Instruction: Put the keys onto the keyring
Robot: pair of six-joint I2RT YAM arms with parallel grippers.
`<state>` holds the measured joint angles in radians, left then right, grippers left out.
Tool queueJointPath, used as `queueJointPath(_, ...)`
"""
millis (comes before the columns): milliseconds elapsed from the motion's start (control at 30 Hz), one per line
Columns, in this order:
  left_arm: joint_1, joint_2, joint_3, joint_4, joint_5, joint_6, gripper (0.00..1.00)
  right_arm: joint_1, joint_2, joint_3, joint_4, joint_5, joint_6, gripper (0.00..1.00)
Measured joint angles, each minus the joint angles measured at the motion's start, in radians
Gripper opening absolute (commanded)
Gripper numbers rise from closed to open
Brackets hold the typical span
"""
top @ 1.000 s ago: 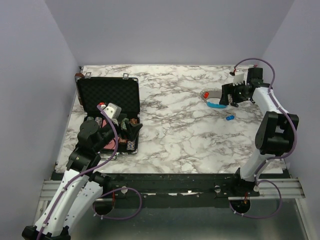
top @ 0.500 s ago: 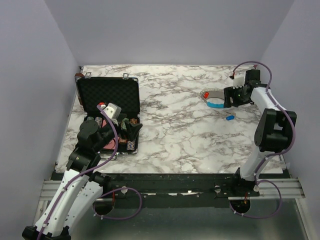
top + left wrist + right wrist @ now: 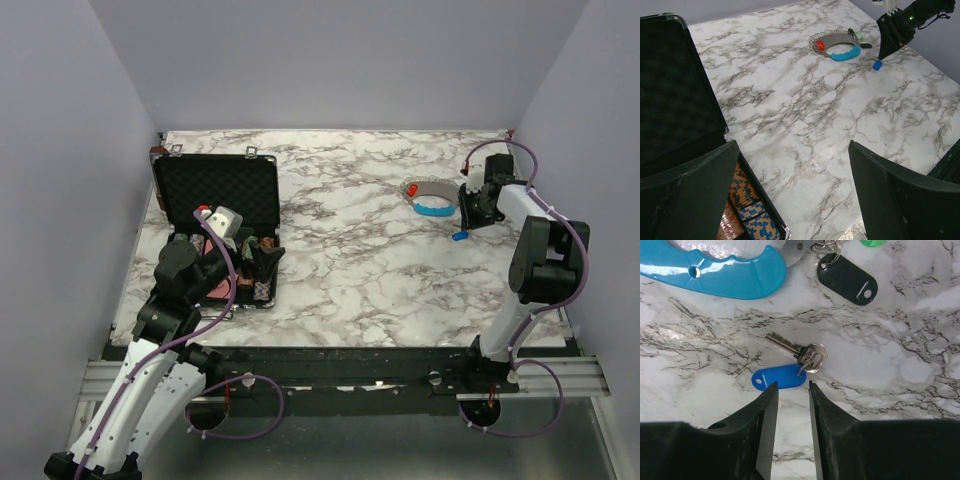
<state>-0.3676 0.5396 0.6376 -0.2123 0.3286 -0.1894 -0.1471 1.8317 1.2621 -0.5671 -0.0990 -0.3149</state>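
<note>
The step in hand is the pick-up of the blue-tagged key, which lies loose on the marble table towards its far right corner, just to the near-right of the keyring and not touching it. The keyring, a grey curved strap with a light-blue section, lies flat; a red-headed key sits at its left end, and a black tag and a green one at its right end.

The right gripper is down over the blue tag. Its fingers stand only a narrow gap apart, with the tips at the tag's near edge and bare marble showing between them; nothing looks clamped yet. The left gripper hangs wide open and empty above the open black case at the table's left edge, over its poker chips.

Next, I judge, the right fingers must straddle the thin tag or the small split ring and pinch it off the flat surface, then carry it to the keyring's ring end. A tag this flat could easily slide away
</note>
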Motion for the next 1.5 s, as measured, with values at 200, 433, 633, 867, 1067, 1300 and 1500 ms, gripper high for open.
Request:
queueJointPath(200, 0.0, 0.0, 0.0, 0.0, 0.002, 0.0, 0.99, 0.0, 0.003, 0.0, 0.015, 0.005, 0.001, 0.37)
queueJointPath(433, 0.0, 0.0, 0.0, 0.0, 0.002, 0.0, 0.99, 0.0, 0.042, 0.004, 0.023, 0.005, 0.002, 0.31)
queueJointPath(633, 0.0, 0.0, 0.0, 0.0, 0.003, 0.0, 0.99, 0.0, 0.062, 0.005, 0.024, 0.009, 0.004, 0.23)
queueJointPath(867, 0.0, 0.0, 0.0, 0.0, 0.004, 0.0, 0.99, 0.0, 0.064, 0.005, 0.032, 0.024, 0.002, 0.06)
queueJointPath(1067, 0.0, 0.0, 0.0, 0.0, 0.005, 0.0, 0.99, 0.0, 0.062, 0.002, 0.053, 0.034, -0.006, 0.01)
queueJointPath(1300, 0.001, -0.003, -0.003, 0.01, 0.045, 0.008, 0.97, 0.0, -0.036, -0.045, 0.03, -0.065, -0.085, 0.01)
queueJointPath(1500, 0.001, -0.068, -0.096, 0.134, 0.166, 0.017, 0.91, 0.017, -0.17, -0.045, -0.113, -0.317, -0.277, 0.01)
